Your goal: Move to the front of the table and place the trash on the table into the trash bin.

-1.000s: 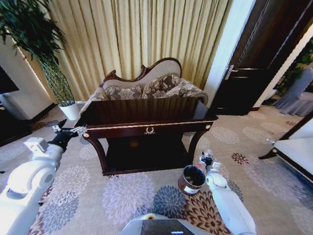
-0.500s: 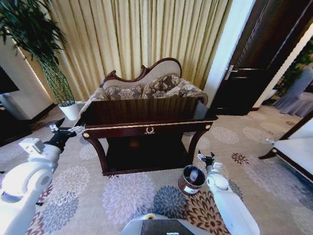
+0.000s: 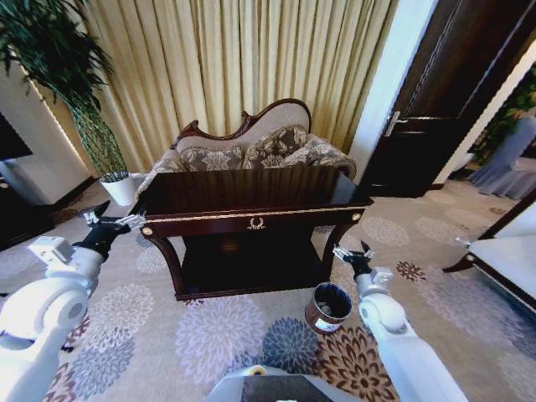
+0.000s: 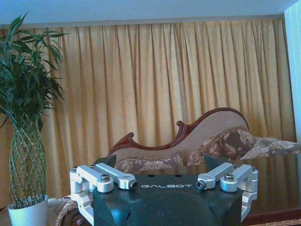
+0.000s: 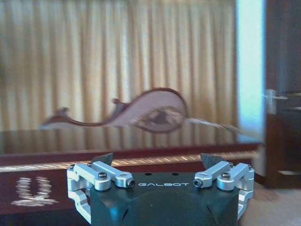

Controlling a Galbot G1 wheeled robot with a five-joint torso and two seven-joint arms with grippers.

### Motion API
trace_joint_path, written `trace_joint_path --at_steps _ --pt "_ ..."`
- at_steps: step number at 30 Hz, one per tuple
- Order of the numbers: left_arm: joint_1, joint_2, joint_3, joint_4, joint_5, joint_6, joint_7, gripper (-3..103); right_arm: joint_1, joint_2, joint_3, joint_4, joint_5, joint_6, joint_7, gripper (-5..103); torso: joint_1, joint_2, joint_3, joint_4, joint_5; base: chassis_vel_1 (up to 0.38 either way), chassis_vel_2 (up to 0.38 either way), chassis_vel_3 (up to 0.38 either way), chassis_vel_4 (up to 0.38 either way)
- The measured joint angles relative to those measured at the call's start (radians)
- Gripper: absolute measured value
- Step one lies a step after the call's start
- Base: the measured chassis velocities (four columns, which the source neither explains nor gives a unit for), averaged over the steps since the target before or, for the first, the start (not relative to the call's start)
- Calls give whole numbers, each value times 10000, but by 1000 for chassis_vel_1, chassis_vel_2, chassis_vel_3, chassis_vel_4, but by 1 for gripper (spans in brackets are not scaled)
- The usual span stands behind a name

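The dark glossy table [image 3: 251, 194] with gold trim stands in front of me, its top mirroring the curtains. The trash is out of view. The small round trash bin [image 3: 328, 306] stands on the carpet by the table's front right leg, its inside dark. My right gripper [image 3: 351, 249] hangs open and empty above and just behind the bin, beside that leg; in the right wrist view its open fingers [image 5: 156, 156] face the table's front edge [image 5: 141, 155]. My left gripper [image 3: 113, 216] is open at the table's left front corner, empty [image 4: 159, 160].
A carved sofa [image 3: 251, 146] sits behind the table against gold curtains. A potted plant [image 3: 92, 126] stands at the back left, a dark door [image 3: 435, 109] at the right, and a white seat [image 3: 511, 260] at the far right. Patterned carpet lies open in front.
My right gripper has risen from right over the bin's mouth to beside the table's front right leg. A pale scrap showed in the bin half a second ago. The left arm barely shifted.
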Motion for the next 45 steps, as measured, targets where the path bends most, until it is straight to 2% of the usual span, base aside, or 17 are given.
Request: trace_joint_path --at_steps 2,9,22,26,31,37,45 --pt "-37 0 12 28 1 -33 61 100 -327 -44 101 706 -82 -120 -238 100 0 -1 1 -1 2 0 0 0 0" --pt "-50 -43 6 61 1 -95 131 100 -340 -75 18 1372 -146 -340 -275 100 1 -1 2 2 2 7 -8 -5 7" --pt "-198 18 75 283 8 -127 215 100 -185 -1 -154 1295 -218 -414 -234 100 -2 -2 1 -3 5 164 -167 -159 163" --pt "-231 23 142 325 18 -128 223 100 -109 -20 -125 1182 -209 -415 -233 100 -4 1 0 8 1 269 -278 -202 284" --pt "-245 13 186 335 28 -129 242 100 -98 -42 -75 1097 -170 -415 -233 100 -3 0 1 -4 3 245 -229 -234 233" --pt "-227 10 185 320 39 -129 242 100 -58 -47 -64 1018 -114 -414 -242 100 0 0 1 4 0 237 -217 -237 224" --pt "-87 -73 144 126 76 -123 240 100 -122 -52 69 945 -4 -358 -335 100 1 -3 2 0 4 248 -248 -253 231"
